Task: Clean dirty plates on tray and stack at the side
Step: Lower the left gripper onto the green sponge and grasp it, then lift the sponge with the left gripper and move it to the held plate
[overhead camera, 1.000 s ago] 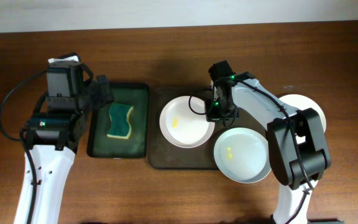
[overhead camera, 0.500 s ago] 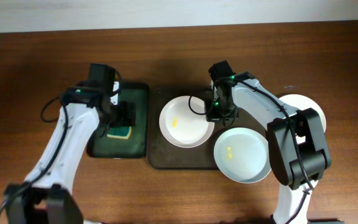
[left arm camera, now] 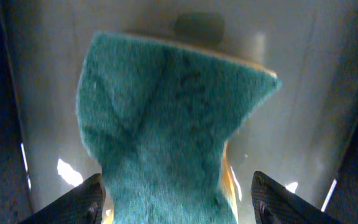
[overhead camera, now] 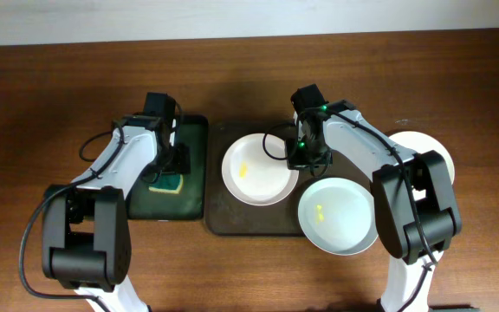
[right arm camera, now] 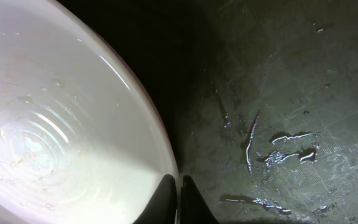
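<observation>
The left arm is swinging in from the table's left edge, where its wrist was raised high toward the overhead camera, and is stretching across to the black tray. The left gripper is coming down over the sponge, covering most of what was lying in plain sight a second ago. In the left wrist view the sponge is now filling the frame, and the left gripper is straddling it with its fingers spread wide on either side.
</observation>
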